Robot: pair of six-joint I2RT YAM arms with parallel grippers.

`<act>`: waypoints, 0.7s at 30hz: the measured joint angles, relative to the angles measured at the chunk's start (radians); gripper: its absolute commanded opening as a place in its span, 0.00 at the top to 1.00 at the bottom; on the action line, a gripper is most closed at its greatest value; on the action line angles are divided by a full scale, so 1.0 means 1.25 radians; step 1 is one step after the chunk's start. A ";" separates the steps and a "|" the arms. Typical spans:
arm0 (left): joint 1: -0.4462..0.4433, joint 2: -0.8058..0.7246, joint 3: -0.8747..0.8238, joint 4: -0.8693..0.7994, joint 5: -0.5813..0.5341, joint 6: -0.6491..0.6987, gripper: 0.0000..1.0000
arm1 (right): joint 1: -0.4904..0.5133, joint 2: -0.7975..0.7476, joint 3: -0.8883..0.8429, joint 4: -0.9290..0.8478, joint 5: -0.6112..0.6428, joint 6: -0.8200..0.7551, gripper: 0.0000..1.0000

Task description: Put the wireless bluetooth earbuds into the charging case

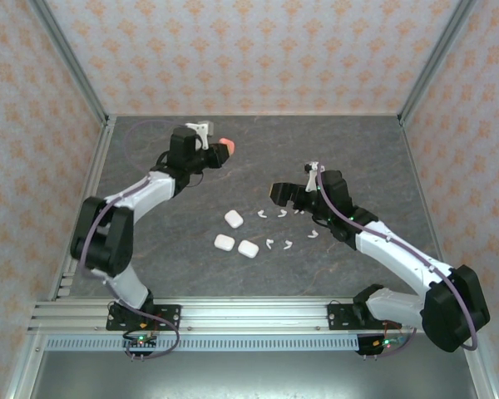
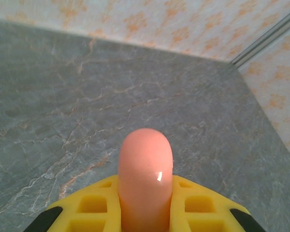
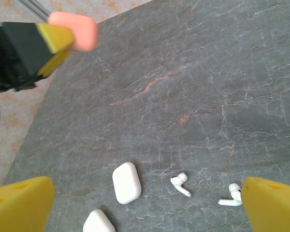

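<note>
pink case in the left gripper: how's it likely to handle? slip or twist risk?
The pink case looks glossy, with a bright highlight on it, so it is probably slippery. Its rounded end sticks out past the left gripper, so it may pivot if bumped. It seems a rigid shell, likely light.

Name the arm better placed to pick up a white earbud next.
Right. The right gripper hangs open near the white earbuds, though well above them. The left gripper is shut on the pink case, well away from them.
</note>
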 measured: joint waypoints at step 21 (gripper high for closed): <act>0.002 0.290 0.111 -0.047 0.097 -0.134 0.64 | 0.000 -0.007 -0.010 -0.025 0.025 -0.007 0.01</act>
